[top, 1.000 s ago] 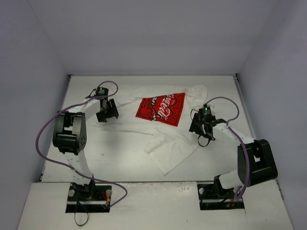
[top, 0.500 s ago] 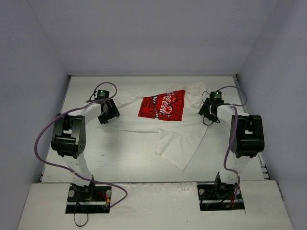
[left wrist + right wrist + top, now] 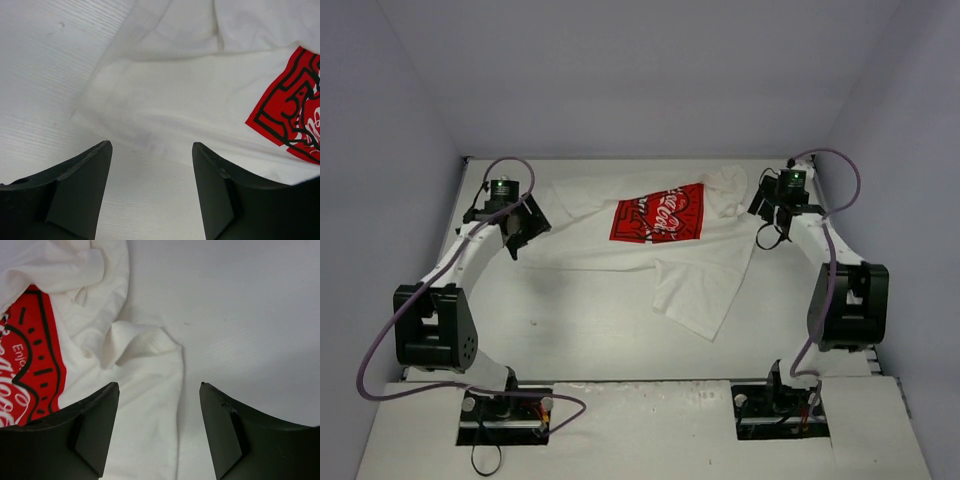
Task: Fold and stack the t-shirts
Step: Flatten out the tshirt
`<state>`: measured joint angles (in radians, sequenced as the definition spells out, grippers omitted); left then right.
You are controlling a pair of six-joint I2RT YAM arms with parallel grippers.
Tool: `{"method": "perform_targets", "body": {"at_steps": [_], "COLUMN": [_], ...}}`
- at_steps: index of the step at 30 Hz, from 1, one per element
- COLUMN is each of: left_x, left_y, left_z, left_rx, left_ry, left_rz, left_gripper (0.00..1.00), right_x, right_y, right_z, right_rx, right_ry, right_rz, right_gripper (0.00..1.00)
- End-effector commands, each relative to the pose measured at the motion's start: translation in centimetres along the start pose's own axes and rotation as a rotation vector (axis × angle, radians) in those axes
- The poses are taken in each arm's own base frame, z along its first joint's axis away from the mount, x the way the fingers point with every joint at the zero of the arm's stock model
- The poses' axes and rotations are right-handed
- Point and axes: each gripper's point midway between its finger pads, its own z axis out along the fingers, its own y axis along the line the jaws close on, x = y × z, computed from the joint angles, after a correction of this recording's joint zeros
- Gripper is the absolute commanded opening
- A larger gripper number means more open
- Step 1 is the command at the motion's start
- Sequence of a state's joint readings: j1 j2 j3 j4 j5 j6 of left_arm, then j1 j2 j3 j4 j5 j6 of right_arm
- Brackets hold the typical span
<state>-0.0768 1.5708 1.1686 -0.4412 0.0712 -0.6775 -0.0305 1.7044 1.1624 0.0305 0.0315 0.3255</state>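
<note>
— Since the table (image 3: 570,340) carries the t-shirt (image 3: 590,235) rumpled along its far edge, red print (image 3: 660,215) up and one flap trailing toward the middle, what makes a good first grab?
— I'd flatten it before folding. The left gripper (image 3: 520,228) hovers wide and empty near the far-left corner, just beside the cloth. The right gripper (image 3: 772,215), equally wide and empty, hangs near the far-right corner over a bunched sleeve (image 3: 140,337).
— So pinch single layers?
— Yes: go low, then draw the two sides apart evenly.
</note>
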Motion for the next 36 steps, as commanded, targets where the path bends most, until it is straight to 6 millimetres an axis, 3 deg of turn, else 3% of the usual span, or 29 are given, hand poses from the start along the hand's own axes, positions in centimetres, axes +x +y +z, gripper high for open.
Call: {"method": "perform_targets", "body": {"at_steps": [1,3,6,9,16,23,29,31,33,36], "left_x": [1.1,1.6,1.7,1.2,0.4,3.2,4.3,4.1,3.5,3.0], "left_y": [4.0,5.6,6.3,6.4,7.6,9.5,9.6,9.4,9.0,8.3], "left_z": [0.5,1.9,3.3,4.4,5.5,5.9,6.5,6.3,6.2,6.0], "left_rx": [-0.089,-0.091,-0.085,-0.083,-0.103,-0.174,-0.172,-0.16,-0.14,-0.109], "left_ry": [0.015,0.047,0.06,0.052,0.052,0.124,0.156,0.145,0.124,0.111], "left_rz": [-0.113,-0.162,-0.178,-0.158,-0.167,-0.171,-0.163,-0.153,-0.148,-0.149], "left_gripper": [0.61,0.61,0.61,0.61,0.61,0.57,0.37,0.23,0.02,0.0], "right_x": [1.0,2.5,5.7,7.5,9.9,11.7,14.1,14.9,15.6,15.5], "right_y": [-1.1,-1.5,-2.0,-2.1,-2.8,-3.2,-3.9,-4.0,-4.0,-3.2], "right_z": [-4.7,-5.4,-5.9,-6.6,-7.7,-7.9,-7.5,-7.3,-6.8,-6.1], "right_rx": [-0.009,-0.015,-0.028,-0.051,-0.061,-0.057,-0.021,-0.011,-0.002,-0.024], "right_ry": [-0.05,-0.033,0.021,0.048,0.069,0.103,0.164,0.186,0.212,0.235], "right_rz": [0.075,0.089,0.104,0.103,0.097,0.123,0.167,0.172,0.148,0.116], "right_gripper": [0.6,0.6,0.64,0.65,0.65,0.68,0.73,0.76,0.77,0.76]}}
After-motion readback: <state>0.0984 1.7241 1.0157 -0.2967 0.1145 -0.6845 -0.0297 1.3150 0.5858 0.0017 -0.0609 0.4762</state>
